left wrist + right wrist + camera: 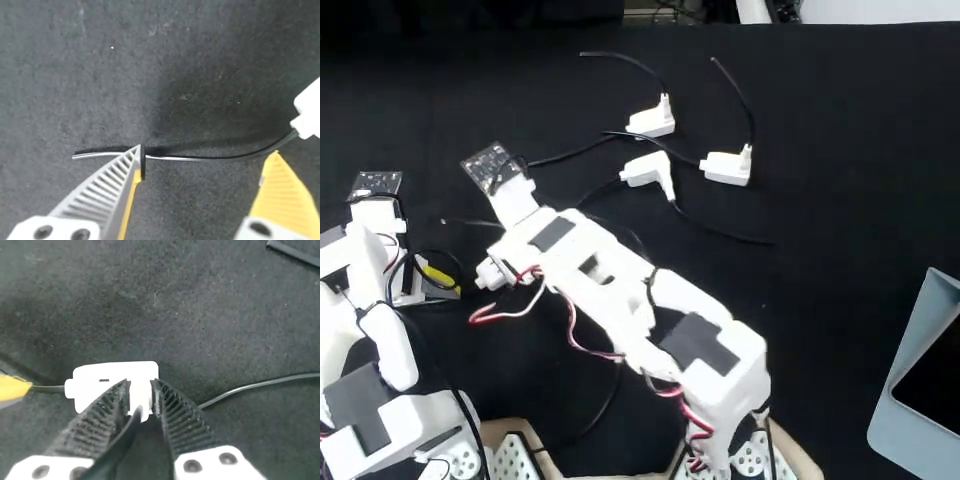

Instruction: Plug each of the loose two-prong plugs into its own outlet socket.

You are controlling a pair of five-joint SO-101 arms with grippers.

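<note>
4 white plugs (652, 120) (647, 168) (727, 167) (112, 380), 2 arms (610, 290) (365, 330), 1 grey stand (920, 370).

Cloth (840, 100): plain black.
Plug (112, 380): white, cord (250, 386) black.
Left gripper (206, 155): ribbed, one finger grey, one yellow.
Right gripper (141, 395): ribbed black.
Arms (610, 280): white, black patches.

The right gripper (141, 390) is covering the near side of a white block (107, 377), possibly a plug. Another white piece (309, 112) is running off the left wrist view's edge. A grey stand (920, 390) is getting cropped in the high view.
</note>
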